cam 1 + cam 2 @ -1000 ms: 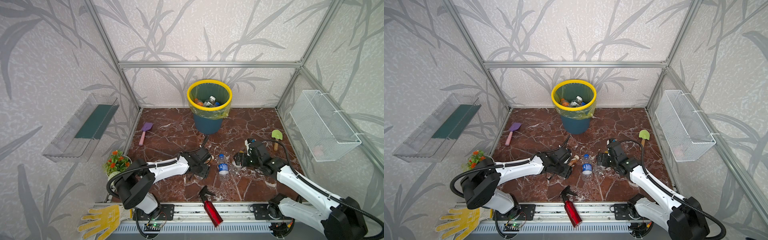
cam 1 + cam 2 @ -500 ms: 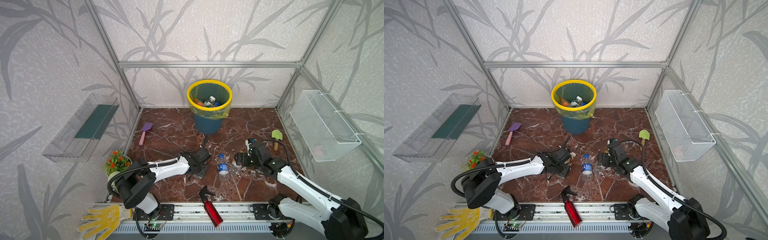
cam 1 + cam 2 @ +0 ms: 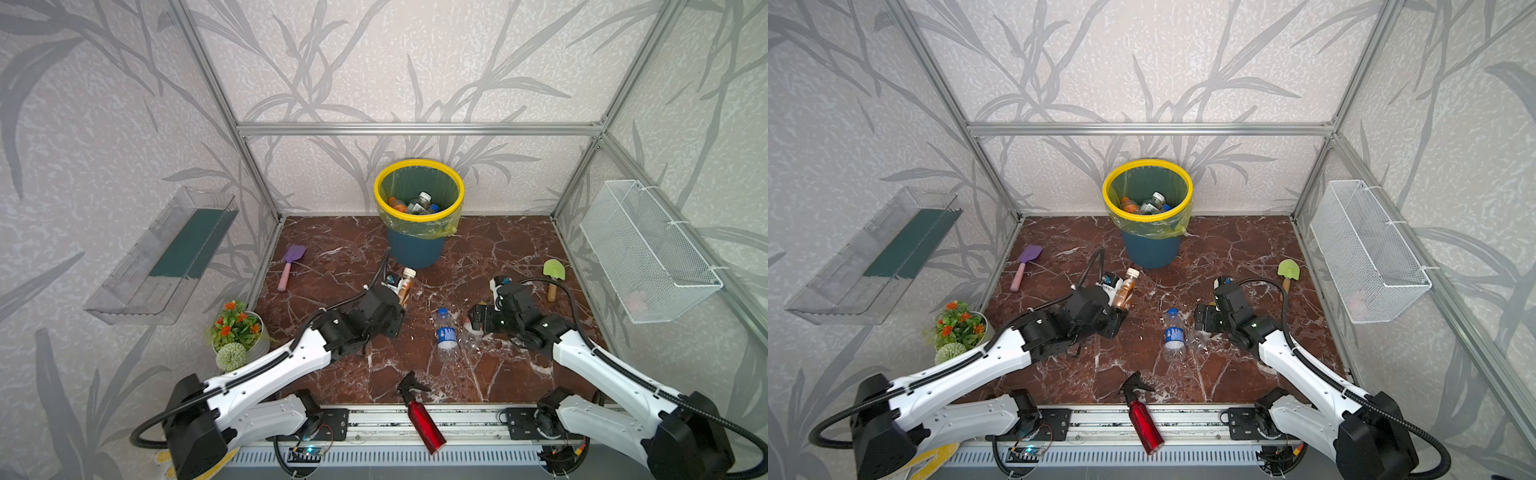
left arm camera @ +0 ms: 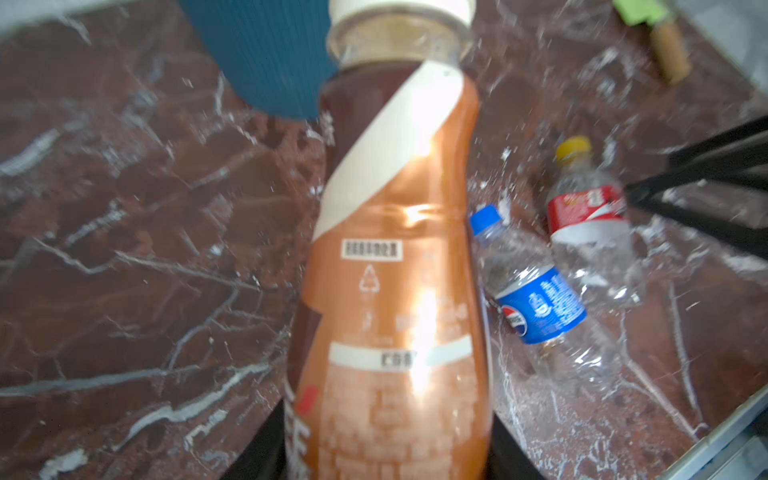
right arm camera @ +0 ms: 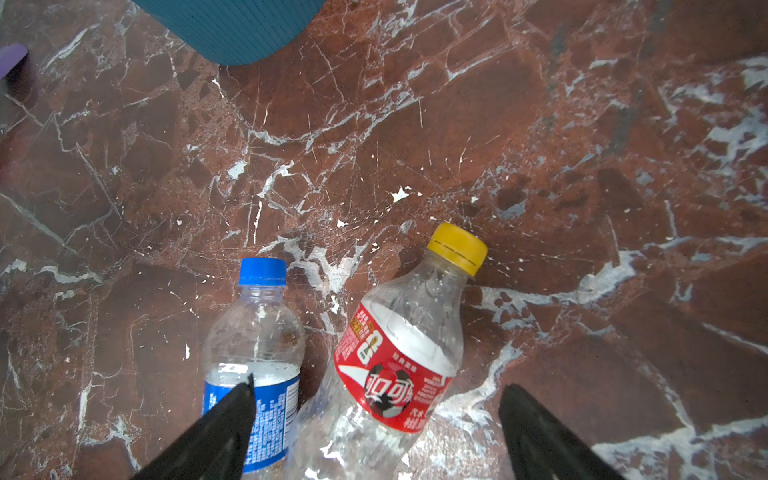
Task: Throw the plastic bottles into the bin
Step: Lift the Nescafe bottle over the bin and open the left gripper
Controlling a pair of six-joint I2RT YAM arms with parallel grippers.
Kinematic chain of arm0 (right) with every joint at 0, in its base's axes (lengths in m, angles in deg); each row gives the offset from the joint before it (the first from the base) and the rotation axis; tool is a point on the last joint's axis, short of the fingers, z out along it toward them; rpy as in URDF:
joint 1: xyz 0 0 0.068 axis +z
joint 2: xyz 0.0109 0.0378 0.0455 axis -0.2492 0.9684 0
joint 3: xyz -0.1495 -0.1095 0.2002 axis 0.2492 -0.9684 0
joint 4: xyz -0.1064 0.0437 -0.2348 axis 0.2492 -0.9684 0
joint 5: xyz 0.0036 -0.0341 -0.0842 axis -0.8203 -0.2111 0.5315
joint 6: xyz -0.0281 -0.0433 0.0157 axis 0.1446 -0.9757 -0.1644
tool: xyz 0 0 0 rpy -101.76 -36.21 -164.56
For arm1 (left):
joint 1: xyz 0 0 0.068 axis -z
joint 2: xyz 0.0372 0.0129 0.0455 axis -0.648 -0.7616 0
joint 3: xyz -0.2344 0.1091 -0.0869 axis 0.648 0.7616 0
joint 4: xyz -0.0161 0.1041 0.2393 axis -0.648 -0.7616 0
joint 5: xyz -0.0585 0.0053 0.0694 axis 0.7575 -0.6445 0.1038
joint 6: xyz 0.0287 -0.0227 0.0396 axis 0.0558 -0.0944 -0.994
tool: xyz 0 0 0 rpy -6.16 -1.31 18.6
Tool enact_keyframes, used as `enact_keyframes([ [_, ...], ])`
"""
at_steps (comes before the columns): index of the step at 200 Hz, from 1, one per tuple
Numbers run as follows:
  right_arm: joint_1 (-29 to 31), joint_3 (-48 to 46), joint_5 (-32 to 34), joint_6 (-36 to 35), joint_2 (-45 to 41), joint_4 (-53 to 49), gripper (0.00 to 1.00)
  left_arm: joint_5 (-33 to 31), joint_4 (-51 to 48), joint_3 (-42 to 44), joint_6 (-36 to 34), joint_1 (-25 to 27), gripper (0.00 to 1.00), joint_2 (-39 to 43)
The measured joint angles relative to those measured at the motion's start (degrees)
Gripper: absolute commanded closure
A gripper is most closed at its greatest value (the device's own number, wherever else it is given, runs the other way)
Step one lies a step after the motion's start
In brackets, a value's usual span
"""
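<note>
Left end effector (image 4: 386, 451) grips one brown bottle (image 4: 395, 249); right end effector (image 5: 376, 386) wide over two clear bottles (image 5: 253, 332) (image 5: 395, 365).

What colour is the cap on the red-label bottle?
Yellow: the cap of the red-label bottle shows best in the right wrist view.

The left gripper (image 3: 1120, 302) grips a brown, white-capped plastic bottle (image 3: 1126, 288) just in front of the round dark-blue bin with yellow rim (image 3: 1150, 252).

Grey leaf-patterned walls (image 3: 415, 62) in an aluminium frame (image 3: 415, 129) enclose a red-brown marble floor (image 3: 332, 257), evenly lit
</note>
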Motion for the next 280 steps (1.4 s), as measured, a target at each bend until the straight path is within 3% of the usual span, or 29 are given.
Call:
enact_keyframes([
  [43,0.0,0.0,0.0,-0.11,0.63,0.98,0.08,-6.29,2.49,1.49,-5.46,0.0,0.51,17.05],
  [68,0.0,0.02,0.0,-0.24,0.85,1.31,0.09,-8.9,9.18,5.27,-11.37,-0.09,0.51,24.83],
  [126,0.0,0.37,0.68,-1.01,-0.55,0.81,0.09,-8.2,22.58,3.45,-23.69,-0.15,0.51,24.5],
  [159,0.0,0.31,1.46,-0.81,-4.37,0.9,0.09,-6.62,29.42,-2.19,-27.93,-2.73,0.51,17.35],
  [182,0.0,0.31,1.44,-0.74,-4.68,1.16,0.09,1.4,33.42,-13.57,-23.82,-13.44,0.5,3.13],
  [199,0.0,0.31,1.38,-0.79,-4.63,1.46,0.09,7.21,31.91,-30.58,-18.86,-20.83,0.29,-13.2],
  [209,0.0,0.31,1.36,-0.83,-4.66,1.68,0.09,10.4,28.59,-44.15,-17.11,-23.3,0.02,-24.15],
  [227,0.0,0.31,1.44,-0.9,-5.03,2.16,0.09,15.47,21.22,-58.86,-15.08,-24.2,0.01,-35.87],
  [254,0.0,-0.09,1.57,-0.96,-6.45,3.17,0.09,19.08,14.08,-55.78,-15.12,-23.23,0.01,-35.08],
  [280,0.0,-0.13,1.64,-1.31,-4.35,4.39,0.09,18.38,11.02,-44.98,-15.93,-22.75,0.01,-24.52],
])
